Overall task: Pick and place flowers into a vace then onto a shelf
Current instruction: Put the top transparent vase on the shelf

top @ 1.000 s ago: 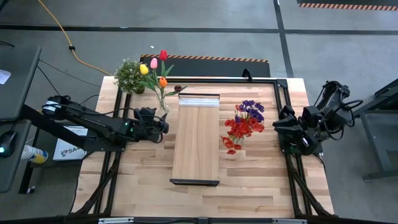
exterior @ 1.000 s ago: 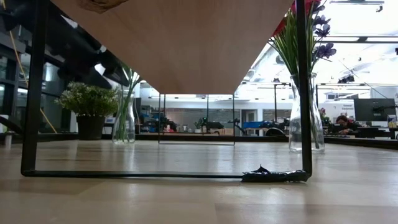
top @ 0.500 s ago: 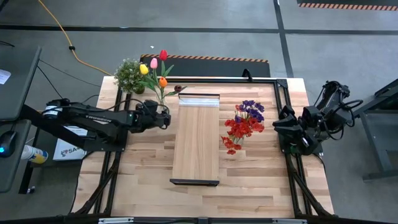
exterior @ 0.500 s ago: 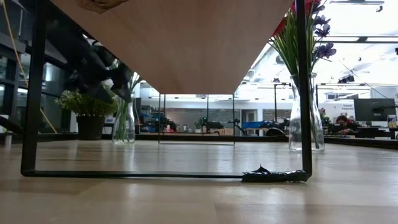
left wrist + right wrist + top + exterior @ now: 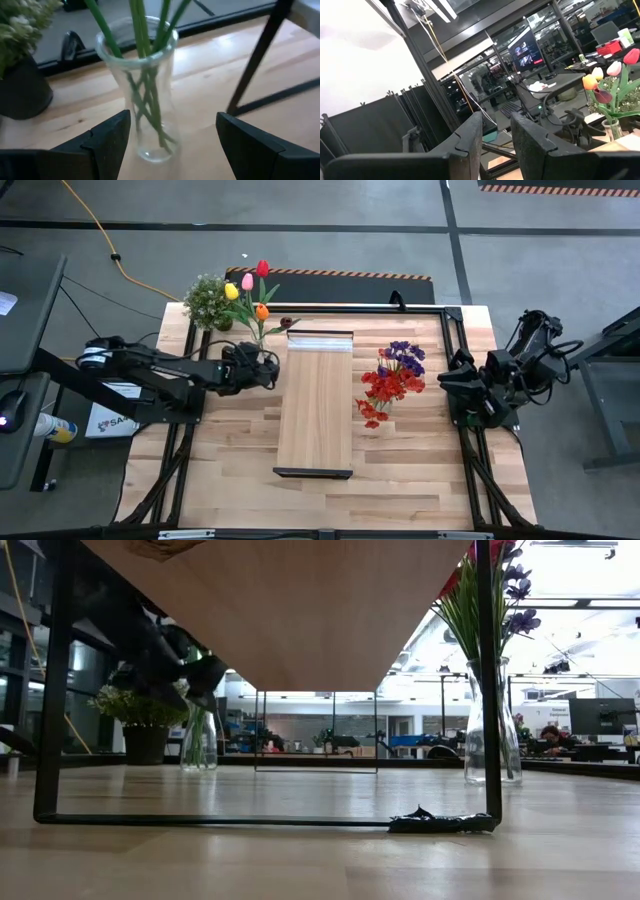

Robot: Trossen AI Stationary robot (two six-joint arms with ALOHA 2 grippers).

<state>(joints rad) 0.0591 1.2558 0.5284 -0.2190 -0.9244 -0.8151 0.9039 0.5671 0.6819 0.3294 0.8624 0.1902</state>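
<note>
Wooden tabletop (image 5: pixel 420 470); green-stemmed tulips (image 5: pixel 252 292), vased

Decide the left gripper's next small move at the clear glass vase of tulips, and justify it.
Probably ease forward, then close. The left gripper is open, its fingers flanking the clear glass vase of green-stemmed tulips without touching the glass, so nothing is held yet. The light wooden shelf is bare, and the right gripper waits at the table's edge.

**A Workshop Floor and an Open Office Beyond**

Grey concrete floor (image 5: pixel 330 240) surrounds the planked wooden counter (image 5: pixel 230 460), crossed by dark seams and a trailing orange cable (image 5: pixel 95 232). A hazard-striped dark mat (image 5: pixel 330 280) lies behind it. At counter height, bright ceiling lights (image 5: pixel 575 590), desks and monitors (image 5: pixel 600 715) fill the room, where a seated person (image 5: pixel 550 740) works.
</note>
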